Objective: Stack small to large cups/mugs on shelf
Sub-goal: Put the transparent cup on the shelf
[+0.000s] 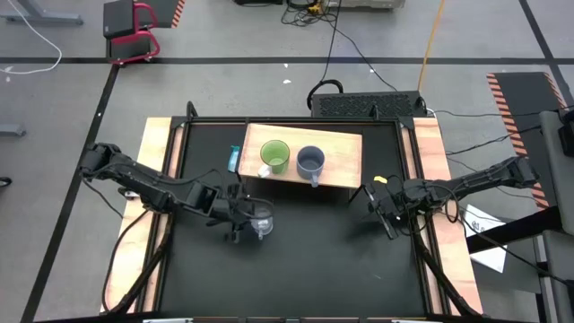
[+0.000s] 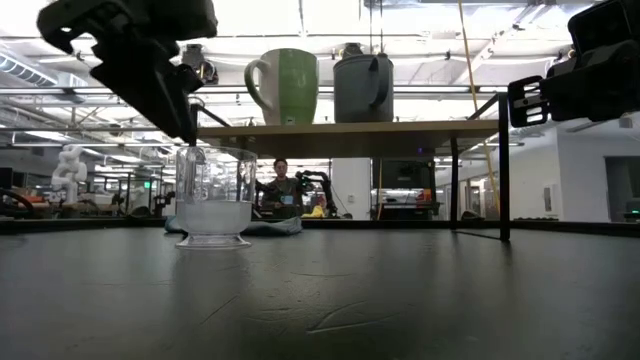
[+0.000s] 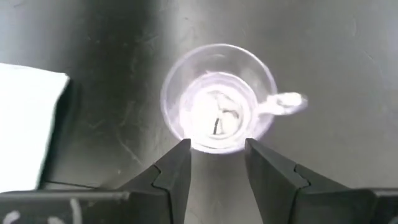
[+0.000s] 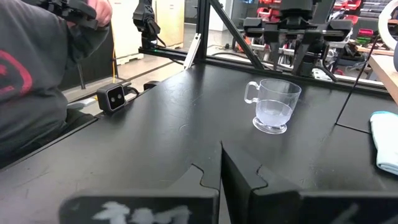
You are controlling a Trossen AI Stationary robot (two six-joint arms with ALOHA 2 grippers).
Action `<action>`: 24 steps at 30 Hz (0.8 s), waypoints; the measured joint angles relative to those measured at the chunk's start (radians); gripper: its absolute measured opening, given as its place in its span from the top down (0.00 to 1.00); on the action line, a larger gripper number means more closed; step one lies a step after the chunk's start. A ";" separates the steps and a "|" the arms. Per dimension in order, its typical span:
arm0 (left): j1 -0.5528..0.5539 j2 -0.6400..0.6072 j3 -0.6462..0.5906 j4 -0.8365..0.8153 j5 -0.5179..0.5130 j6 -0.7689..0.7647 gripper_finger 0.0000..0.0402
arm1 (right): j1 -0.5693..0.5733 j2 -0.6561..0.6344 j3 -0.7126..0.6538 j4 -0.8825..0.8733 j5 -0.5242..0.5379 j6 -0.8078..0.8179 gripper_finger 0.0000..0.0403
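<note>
The clear glass cup [image 1: 261, 221] stands upright on its foot on the black tabletop, its handle [image 3: 289, 103] to one side; it also shows in the low view [image 2: 213, 198] and the right wrist view [image 4: 275, 106]. My left gripper [image 3: 217, 148] is open and points down just above the cup's rim [image 4: 291, 65], touching nothing. The lime-green mug [image 1: 274, 157] and the grey-blue mug [image 1: 310, 161] stand side by side on the tan shelf [image 1: 345, 148]. My right gripper [image 1: 387, 215] hovers shut and empty at the table's right [image 4: 221, 152].
A light blue cloth [image 1: 234, 160] lies on the tabletop by the shelf's left end [image 4: 385, 140]. The shelf's dark legs [image 2: 503, 170] stand behind the cup. A person's sleeve [image 4: 37, 81] shows beside the table. The black tabletop [image 1: 314, 269] lies bare toward the near edge.
</note>
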 joint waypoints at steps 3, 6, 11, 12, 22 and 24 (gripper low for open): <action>-0.006 0.000 0.002 -0.002 0.035 0.027 0.62 | 0.000 0.000 0.000 0.000 0.000 0.000 1.00; -0.010 0.000 0.008 0.008 0.065 0.057 0.62 | 0.000 0.000 0.000 0.000 0.000 0.000 1.00; -0.009 0.000 0.008 0.043 0.104 0.102 0.62 | 0.000 0.000 0.000 0.000 0.000 -0.001 1.00; -0.009 0.000 0.008 0.050 0.117 0.104 0.62 | 0.000 0.000 0.000 0.001 0.000 -0.001 1.00; -0.031 0.000 0.008 0.113 0.156 0.153 0.62 | 0.000 0.000 0.000 0.004 0.000 -0.003 1.00; -0.035 0.004 -0.003 0.135 0.176 0.169 0.62 | 0.000 0.000 0.000 0.004 0.000 -0.003 1.00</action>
